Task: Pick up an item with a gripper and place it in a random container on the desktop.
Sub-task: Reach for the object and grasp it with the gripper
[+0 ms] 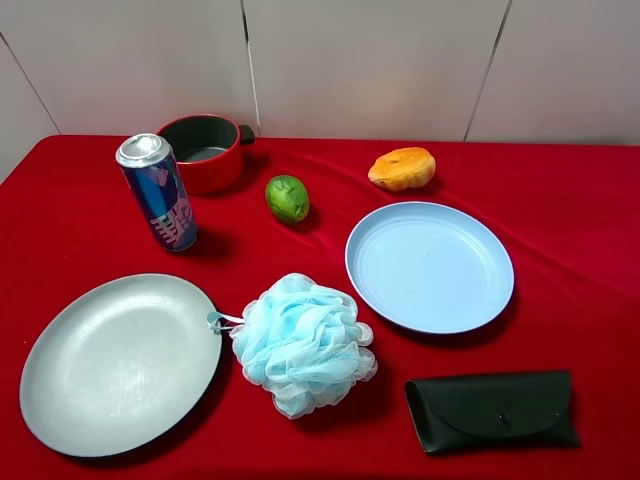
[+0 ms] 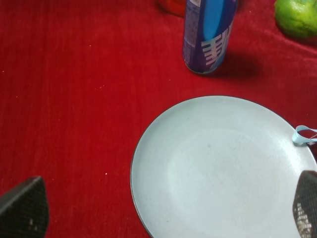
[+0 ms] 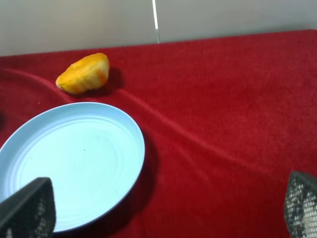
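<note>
Green fruit (image 1: 287,197) sits on the red cloth (image 1: 560,200) just beyond the light-blue plate (image 1: 430,266), to its far left. Farther left of the plate, a blue can (image 1: 158,192) bears white lettering too unclear to read. An orange bun (image 1: 402,168) lies behind the plate, with a bath pouf (image 1: 303,343) and black case (image 1: 492,410) nearer. Jaws of the left gripper (image 2: 163,213) and right gripper (image 3: 163,208) stand wide apart.

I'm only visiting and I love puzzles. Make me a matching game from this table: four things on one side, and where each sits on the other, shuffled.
Things: 1 green fruit; 2 drink can; 3 black case; 4 mesh sponge.
Places: a between grey plate and light-blue plate; b upright beside red pot; c in front of light-blue plate; d lying between red pot and orange bun.
Pairs: 1-d; 2-b; 3-c; 4-a.
</note>
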